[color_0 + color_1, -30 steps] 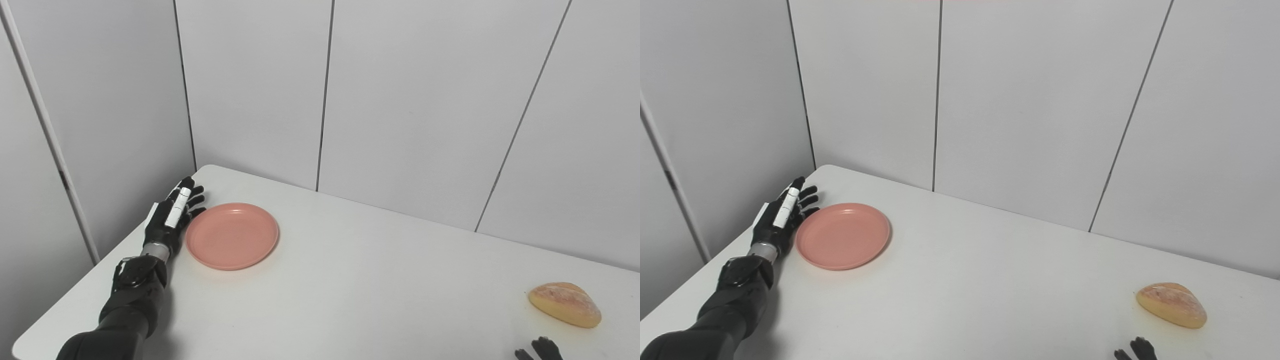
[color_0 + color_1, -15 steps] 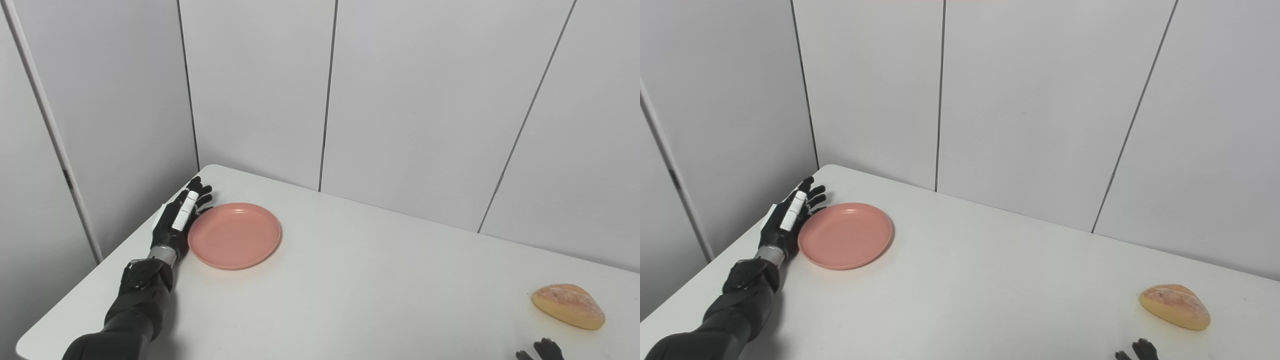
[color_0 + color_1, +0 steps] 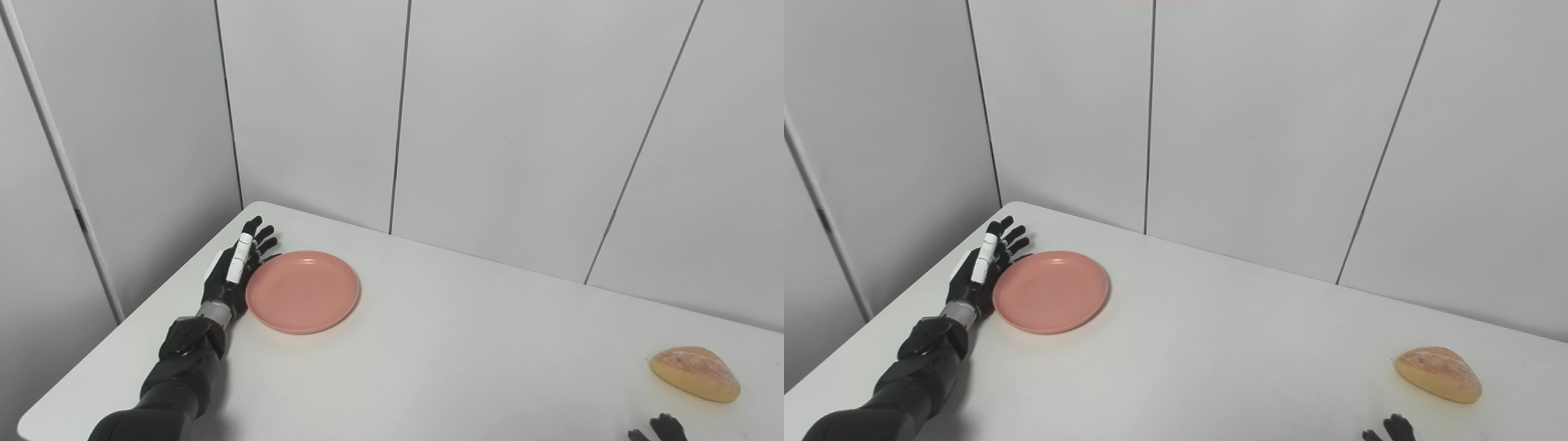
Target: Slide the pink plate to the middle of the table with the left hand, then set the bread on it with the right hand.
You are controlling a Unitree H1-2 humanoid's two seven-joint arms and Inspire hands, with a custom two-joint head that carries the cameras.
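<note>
A round pink plate [image 3: 302,291] lies flat on the white table [image 3: 441,355], toward its far left corner. My left hand [image 3: 236,269] is open with straight fingers, its palm edge pressed against the plate's left rim. A golden bread roll [image 3: 695,373] rests near the table's right side. Only the fingertips of my right hand [image 3: 661,427] show at the bottom edge, just in front of the bread and apart from it; they hold nothing that I can see.
Grey wall panels [image 3: 490,122] stand close behind the table and along its left side. The table's left edge [image 3: 122,324] runs just beside my left forearm.
My left hand has pushed the pink plate a short way to the right, staying against its left rim. The bread and the right fingertips have stayed put.
</note>
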